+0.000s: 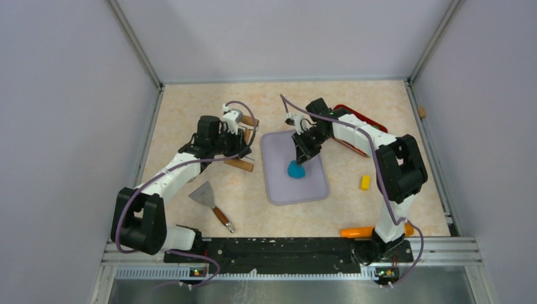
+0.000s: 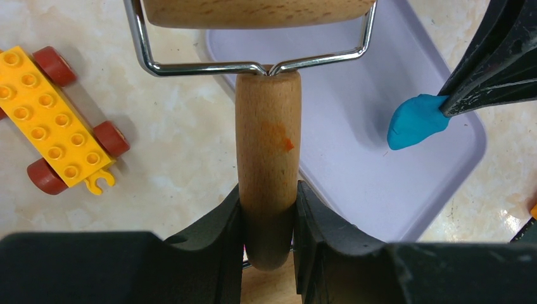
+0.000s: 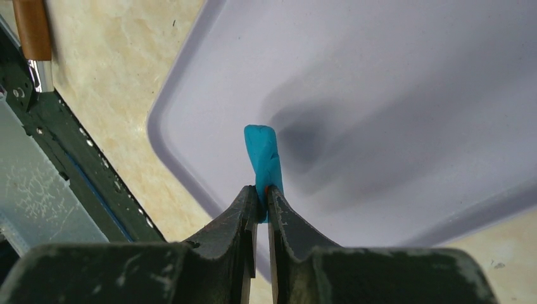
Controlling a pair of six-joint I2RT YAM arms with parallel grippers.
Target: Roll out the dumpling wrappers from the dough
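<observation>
My right claw [image 3: 263,190] pinches the dough [image 3: 262,151] over the mat [image 1: 310,187].
That arm reaches in from the mat's right, claw angled down, jaws closed on the teal lump above the mat's middle; touching it or not, I cannot tell. Left of the mat, my left claw [image 2: 267,190] clamps the roller [image 2: 266,120] handle. Beige marbled surface [image 1: 354,104]; grey walls [image 1: 63,95].

The top camera looked steeply down from high above the near side of the lavender mat [image 1: 310,187], far enough off to hold the whole mat. The left wrist camera sat low and close, left of the mat, facing rightward across it. The right wrist camera hung close above the mat, facing its near-left corner. All three shared the mat's surface around the dough [image 1: 296,170].
</observation>
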